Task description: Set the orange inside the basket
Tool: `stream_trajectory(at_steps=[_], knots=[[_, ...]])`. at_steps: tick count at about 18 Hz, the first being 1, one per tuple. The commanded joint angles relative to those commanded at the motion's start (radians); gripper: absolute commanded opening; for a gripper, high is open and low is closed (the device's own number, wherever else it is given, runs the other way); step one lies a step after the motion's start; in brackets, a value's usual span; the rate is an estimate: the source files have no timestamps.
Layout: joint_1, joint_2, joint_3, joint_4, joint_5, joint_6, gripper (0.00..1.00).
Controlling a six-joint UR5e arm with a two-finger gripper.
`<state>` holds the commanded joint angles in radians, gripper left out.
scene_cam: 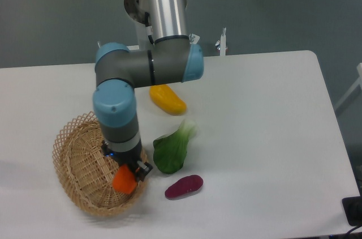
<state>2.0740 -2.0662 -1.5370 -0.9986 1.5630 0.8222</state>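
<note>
Now the orange (124, 181) is held clamped in the gripper (128, 175), just above the floor of the wicker basket (72, 137), inside its right-hand rim. The fruit is seen low in the bowl; whether it touches the weave cannot be told. The carrying step is judged to be nearly done, and the release is what remains. For that, the jaws must be opened while the fruit hangs over the basket's inside, and the arm must then be lifted straight up so that the lattice rim is not caught by the fingers or the wrist. Since the orange sits close to the rim and not over the middle, some roll toward the wall is to be expected.

A white table (271, 137) is used as the work surface. On it, right of the basket, a leafy green vegetable (171, 151) is laid, a purple vegetable (184, 186) nearer the front edge, and a yellow mango-shaped fruit (167, 98) further back. Beyond the table a grey floor (56, 12) is seen, and the arm's pedestal (141, 7) is mounted at the far edge.
</note>
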Motion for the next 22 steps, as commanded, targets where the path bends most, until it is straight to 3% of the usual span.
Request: stream_trajectory(at_steps=[3, 4, 5, 10, 16, 22], knots=[[-0.011, 0.008, -0.023, 0.0, 0.006, 0.0, 0.64], [-0.011, 0.012, -0.029, 0.0, 0.005, -0.002, 0.77], [-0.012, 0.014, -0.035, 0.0, 0.002, -0.002, 0.99], [0.004, 0.034, -0.055, 0.014, 0.0, 0.003, 1.0], [0.17, 0.064, -0.045, 0.018, 0.002, 0.029, 1.0], [0.346, 0.083, -0.045, 0.018, 0.003, 0.23, 1.0]])
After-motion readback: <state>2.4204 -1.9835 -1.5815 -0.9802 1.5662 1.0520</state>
